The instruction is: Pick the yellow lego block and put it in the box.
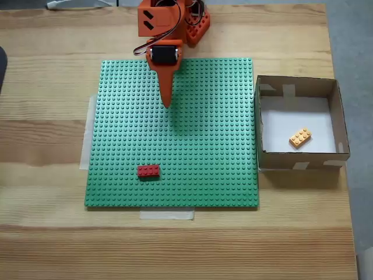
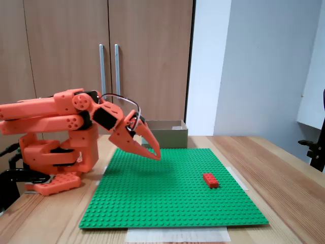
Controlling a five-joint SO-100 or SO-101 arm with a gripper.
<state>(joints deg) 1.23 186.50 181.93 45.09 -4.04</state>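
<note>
The yellow lego block (image 1: 300,137) lies flat on the white floor of the box (image 1: 297,158), near its front right part. The box stands on the table just right of the green baseplate; in the side fixed view the box (image 2: 167,135) sits behind the plate. My orange gripper (image 1: 166,104) hangs over the back left-centre of the plate, well away from the box. Seen from the side, the gripper (image 2: 156,155) points down at the plate, its jaws shut with nothing between them.
A red brick (image 1: 148,171) sits on the green baseplate (image 1: 210,146) near its front left; from the side the red brick (image 2: 210,180) is at the right. The arm's base (image 2: 56,152) stands behind the plate. Tape strips hold the plate to the wooden table (image 1: 46,233).
</note>
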